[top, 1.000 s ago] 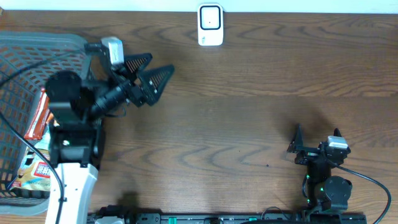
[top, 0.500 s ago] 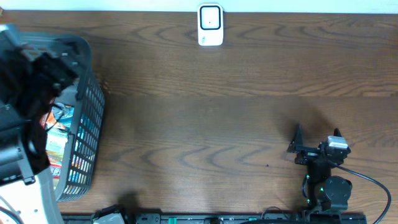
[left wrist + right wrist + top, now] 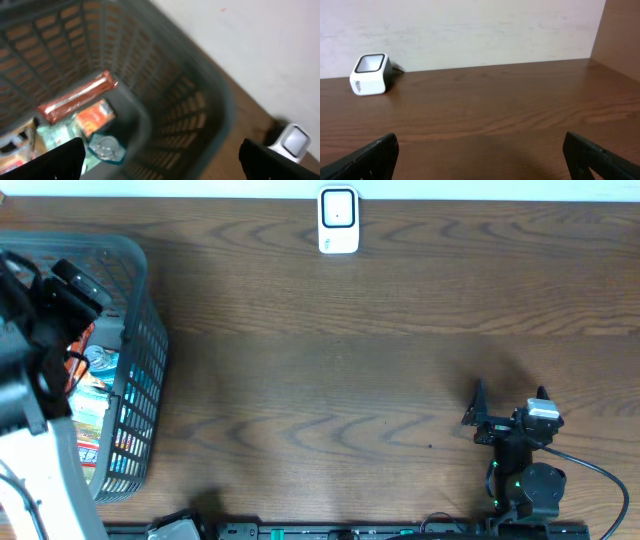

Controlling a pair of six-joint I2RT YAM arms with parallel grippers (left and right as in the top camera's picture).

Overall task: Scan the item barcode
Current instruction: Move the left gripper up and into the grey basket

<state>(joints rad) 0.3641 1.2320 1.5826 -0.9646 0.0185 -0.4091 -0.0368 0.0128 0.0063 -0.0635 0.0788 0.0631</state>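
The left claw (image 3: 160, 155) hung wide open over the basket (image 3: 140, 330), by far the nearer arm. A wrapped snack bar (image 3: 77, 97), the likeliest item, lay on the basket's floor below the claw, off toward one finger, its long axis slanting. An orange packet (image 3: 95, 116) lay just beside it, and the basket's walls crowded round. The scanner (image 3: 338, 220) stood well apart across the counter (image 3: 350, 380); the right claw (image 3: 510, 396) sat wide and idle.

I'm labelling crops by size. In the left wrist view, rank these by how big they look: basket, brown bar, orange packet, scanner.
1. The basket, which fills most of the frame.
2. The brown bar.
3. The orange packet and the scanner look about alike. The scanner is farther off, so I won't rank them.
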